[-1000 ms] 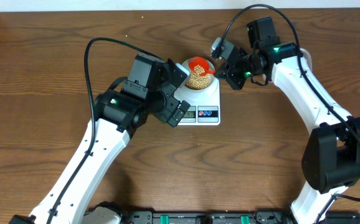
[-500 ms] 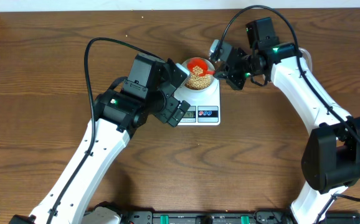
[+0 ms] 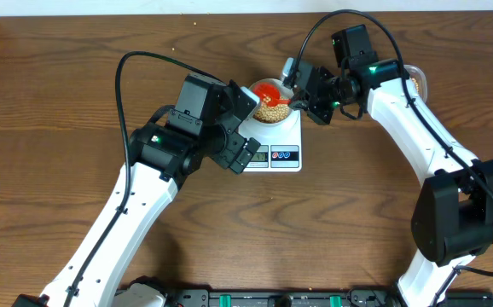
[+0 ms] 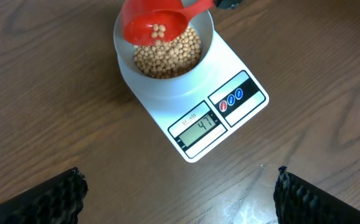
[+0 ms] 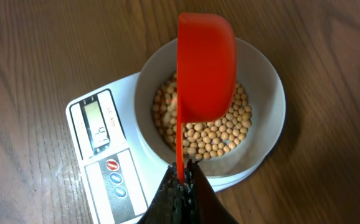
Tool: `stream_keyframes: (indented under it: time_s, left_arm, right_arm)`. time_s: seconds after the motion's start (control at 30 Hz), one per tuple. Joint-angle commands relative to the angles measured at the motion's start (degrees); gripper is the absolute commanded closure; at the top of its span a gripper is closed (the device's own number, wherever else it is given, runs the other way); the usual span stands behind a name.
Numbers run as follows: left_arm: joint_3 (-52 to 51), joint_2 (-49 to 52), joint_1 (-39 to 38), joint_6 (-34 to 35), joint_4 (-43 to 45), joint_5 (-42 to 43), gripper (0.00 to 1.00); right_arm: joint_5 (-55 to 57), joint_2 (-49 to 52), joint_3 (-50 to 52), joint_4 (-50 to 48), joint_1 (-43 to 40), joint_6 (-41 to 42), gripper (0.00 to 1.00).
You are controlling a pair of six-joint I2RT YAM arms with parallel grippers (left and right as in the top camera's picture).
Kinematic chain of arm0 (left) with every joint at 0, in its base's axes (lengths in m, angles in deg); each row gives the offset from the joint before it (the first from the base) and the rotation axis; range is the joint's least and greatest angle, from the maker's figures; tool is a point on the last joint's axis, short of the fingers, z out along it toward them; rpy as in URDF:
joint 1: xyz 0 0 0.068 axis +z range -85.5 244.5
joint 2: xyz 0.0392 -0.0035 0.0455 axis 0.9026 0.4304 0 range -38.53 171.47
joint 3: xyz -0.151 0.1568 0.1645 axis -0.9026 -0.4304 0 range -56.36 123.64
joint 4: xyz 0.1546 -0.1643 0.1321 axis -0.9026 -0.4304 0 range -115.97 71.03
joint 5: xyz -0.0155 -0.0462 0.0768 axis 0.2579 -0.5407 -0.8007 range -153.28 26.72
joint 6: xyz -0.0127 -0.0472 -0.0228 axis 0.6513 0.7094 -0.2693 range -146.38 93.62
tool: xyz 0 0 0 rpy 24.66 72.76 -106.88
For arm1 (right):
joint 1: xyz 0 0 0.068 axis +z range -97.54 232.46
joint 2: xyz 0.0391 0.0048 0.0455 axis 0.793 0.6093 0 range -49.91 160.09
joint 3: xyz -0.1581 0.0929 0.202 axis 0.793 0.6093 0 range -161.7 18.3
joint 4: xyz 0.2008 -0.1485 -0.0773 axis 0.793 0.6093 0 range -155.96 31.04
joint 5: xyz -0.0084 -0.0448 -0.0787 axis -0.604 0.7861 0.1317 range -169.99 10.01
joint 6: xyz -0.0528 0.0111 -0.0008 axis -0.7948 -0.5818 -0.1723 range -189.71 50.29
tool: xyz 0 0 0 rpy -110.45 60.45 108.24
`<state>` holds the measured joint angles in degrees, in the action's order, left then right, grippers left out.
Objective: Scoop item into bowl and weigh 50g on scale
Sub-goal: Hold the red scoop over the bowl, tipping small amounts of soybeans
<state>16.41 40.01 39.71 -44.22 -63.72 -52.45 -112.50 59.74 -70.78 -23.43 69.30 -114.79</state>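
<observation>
- Beans cover the bottom of the bowl, which sits on the scale. I read 47 on the display, so I judge we are just short of target.
- Right gripper is clamped on the handle of the red scoop, which hangs over the bowl with a few beans left in it.
- Left gripper hovers above the scale with its fingers spread wide, holding nothing.
- Overshoot is my main worry. If I tip the scoop too steeply, the remaining beans go all at once and the reading could jump past 50.
- Contact is the second risk. If the scoop touches the rim or rests on the heap, it loads the scale and gives me a false number.
- Beans could also bounce off the rim. Any that land on the platform would be weighed without being in the bowl.
- The left arm sits close, and a nudge to the scale would unsettle the reading.
</observation>
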Motion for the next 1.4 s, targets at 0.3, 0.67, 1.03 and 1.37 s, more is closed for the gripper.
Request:
stream_keyframes:
  time_s: [0.3,0.67,1.03,1.37]
  left_arm:
    - [0.2,0.1,0.2,0.1,0.0,0.7,0.02]
    - [0.2,0.1,0.2,0.1,0.0,0.7,0.02]
    - [0.2,0.1,0.2,0.1,0.0,0.7,0.02]
    - [0.2,0.1,0.2,0.1,0.0,0.7,0.02]
  right_arm:
    - [2.9,-1.7,-0.2,-0.9,0.5,-0.9,0.99]
    - [3.0,-1.7,-0.2,-1.4,0.5,-0.9,0.99]
    - [3.0,-1.7,-0.2,-1.6,0.5,-0.9,0.99]
    - [1.9,-1.7,-0.2,-1.6,0.4,-0.8,0.99]
